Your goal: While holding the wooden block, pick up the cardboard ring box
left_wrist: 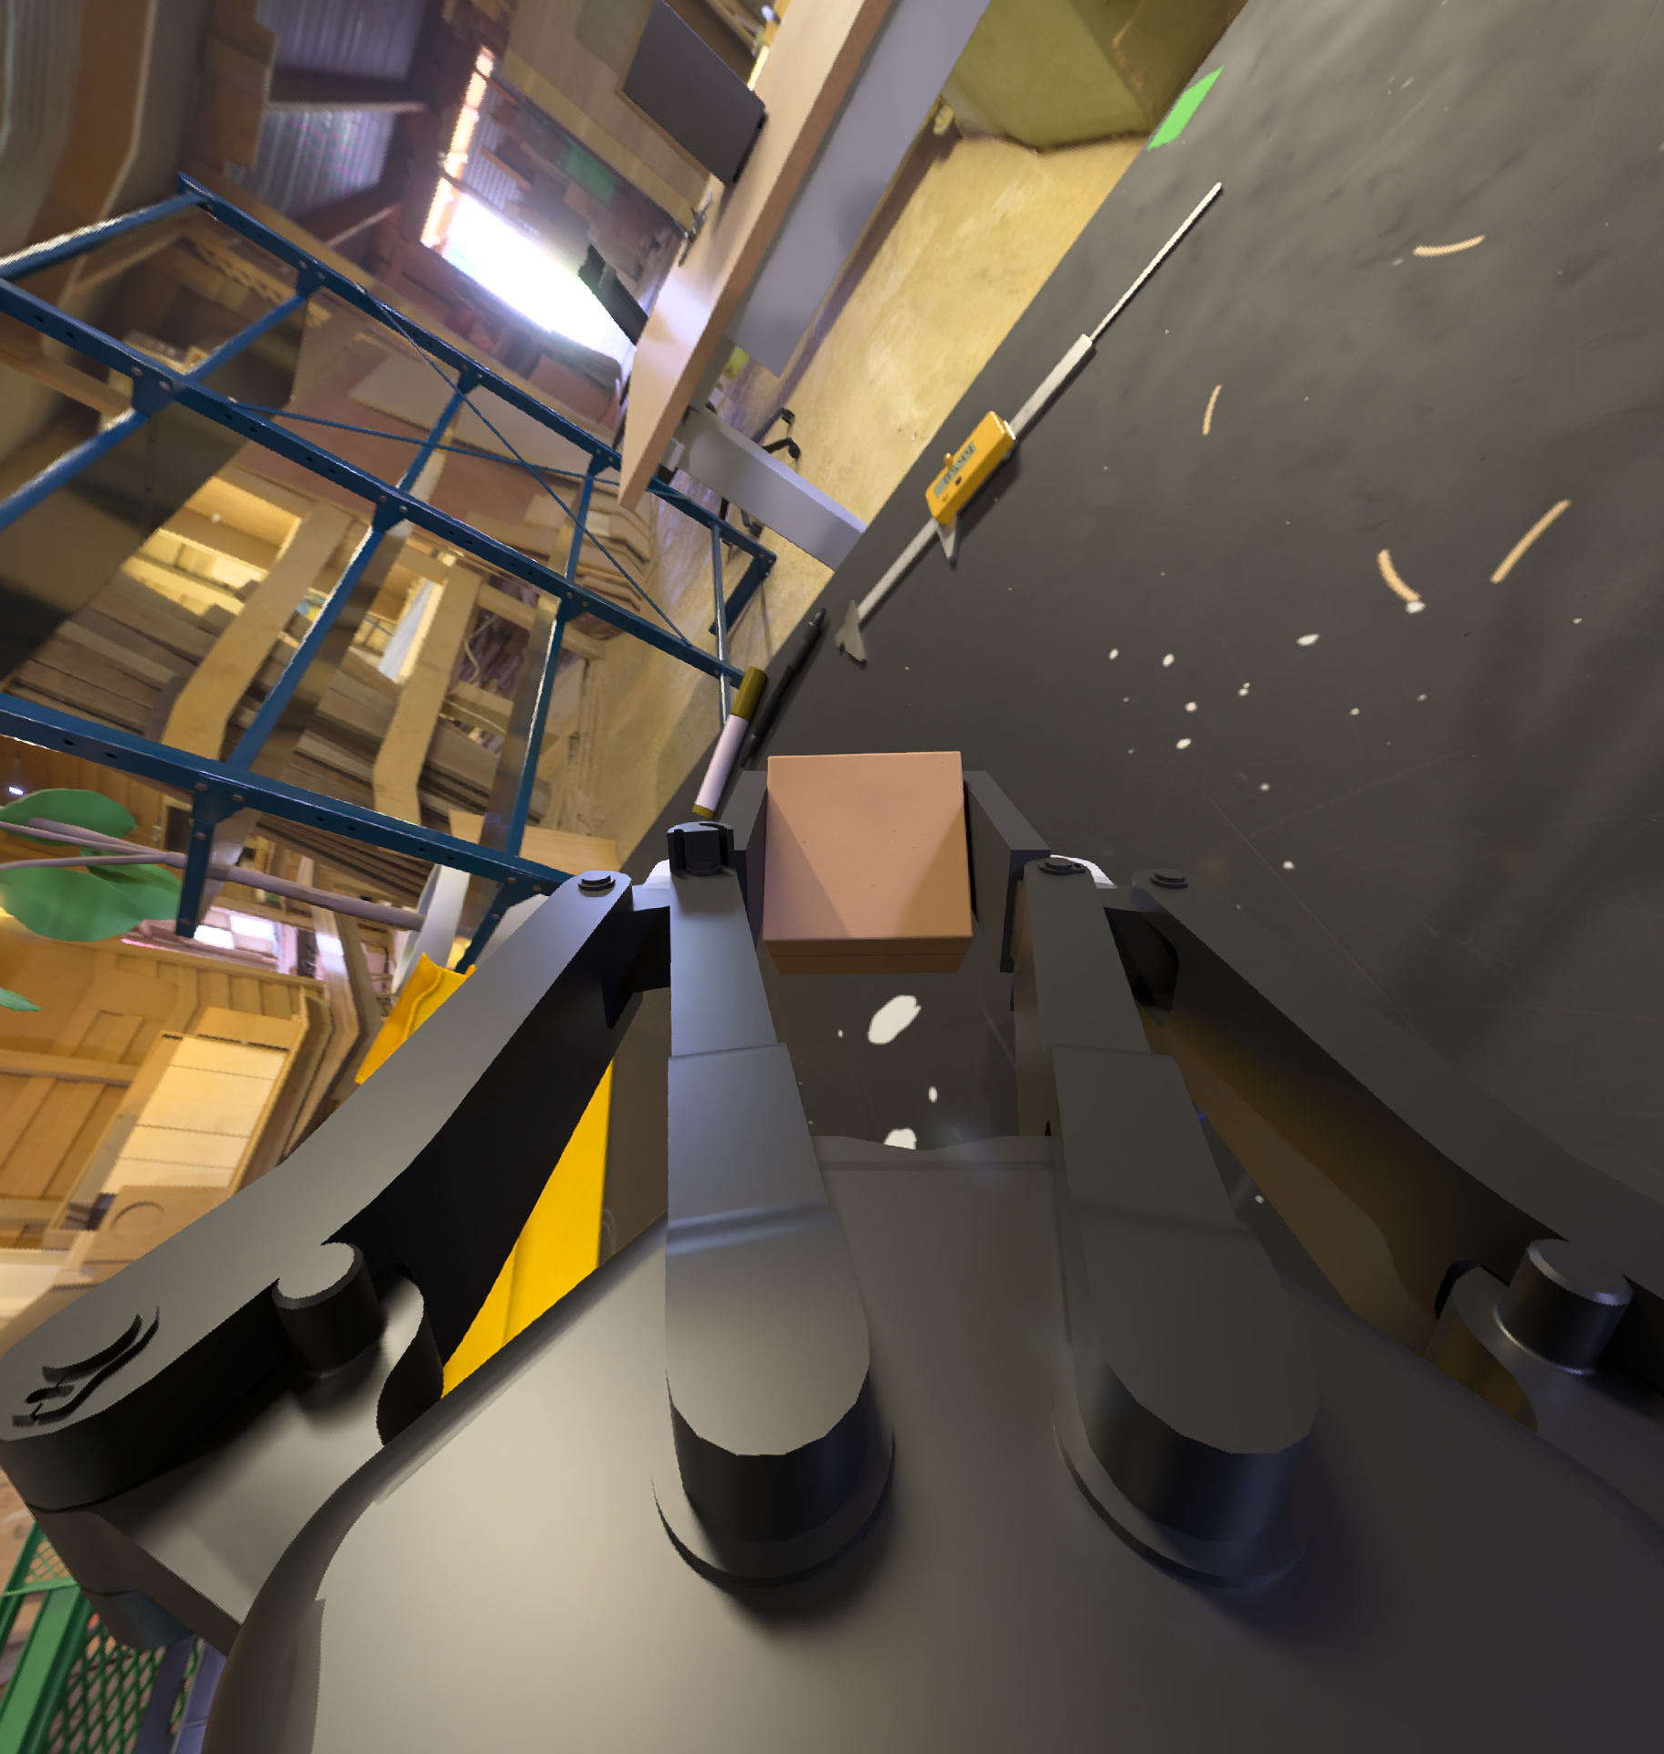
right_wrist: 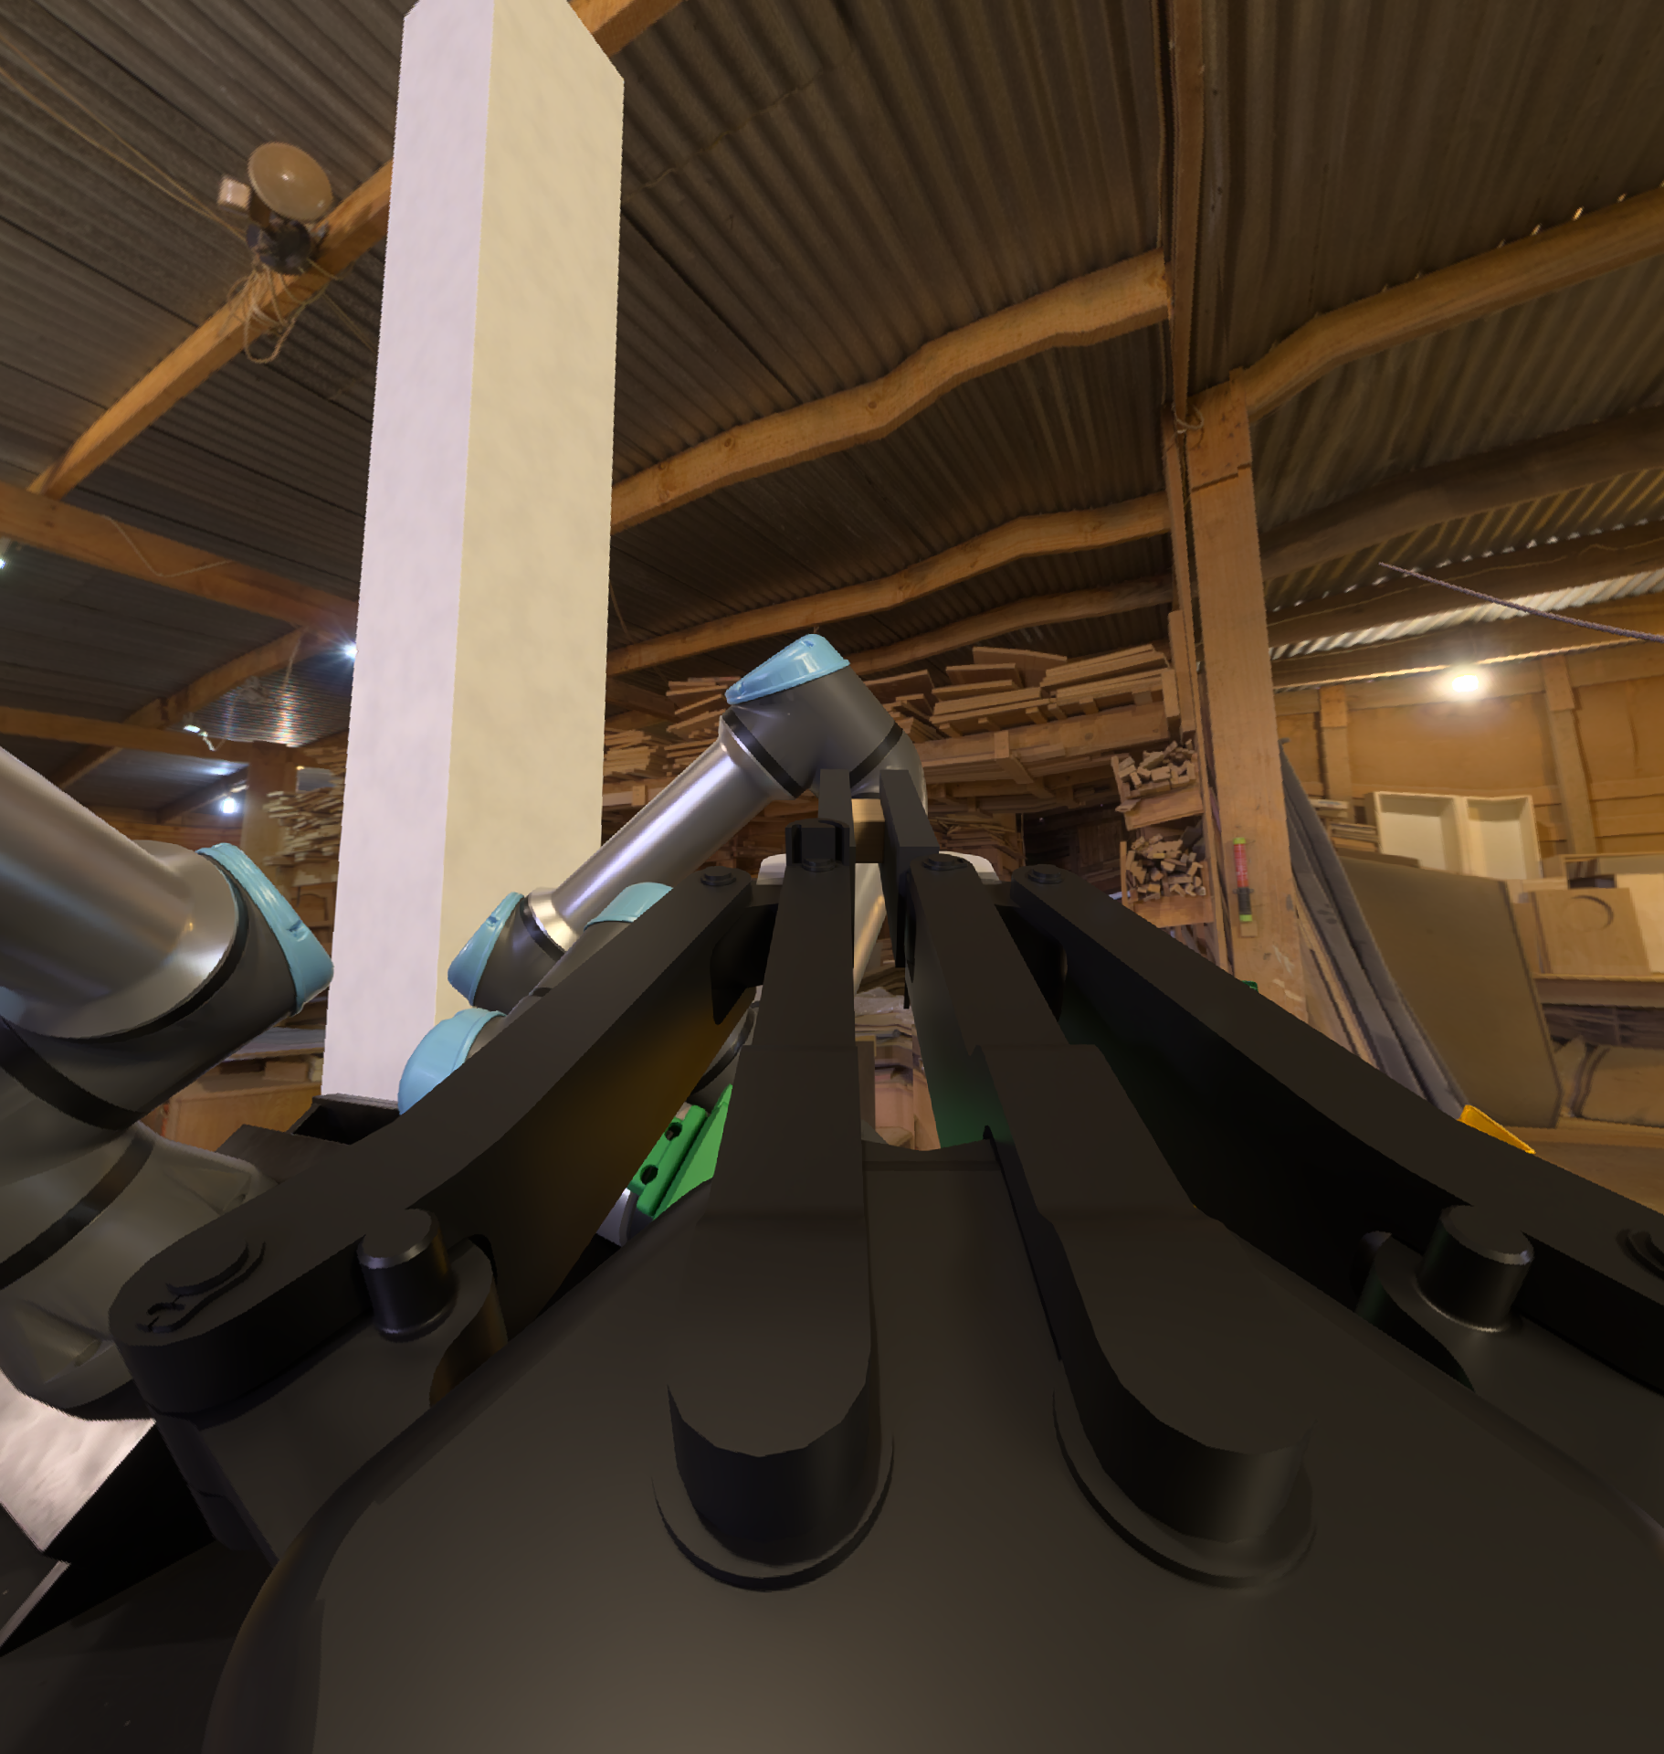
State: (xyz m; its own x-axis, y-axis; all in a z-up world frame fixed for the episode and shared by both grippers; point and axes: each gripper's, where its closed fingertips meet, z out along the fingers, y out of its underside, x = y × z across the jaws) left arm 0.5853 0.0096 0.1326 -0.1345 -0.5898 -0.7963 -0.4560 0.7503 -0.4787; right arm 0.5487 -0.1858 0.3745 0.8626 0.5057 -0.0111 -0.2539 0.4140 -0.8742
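Already the left gripper (left_wrist: 866, 859) clamps the cardboard ring box (left_wrist: 866, 854) just above the dark table (left_wrist: 1379, 854), beside a marker (left_wrist: 729, 750); the right gripper (right_wrist: 864, 835) pinches the wooden block (right_wrist: 868, 814). Lift straight, keeping both squeezes firm.

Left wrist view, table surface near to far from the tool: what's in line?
Brown box clamped in the left tool → white marker with olive cap → yellow-bodied caliper → green patch at the far table edge.
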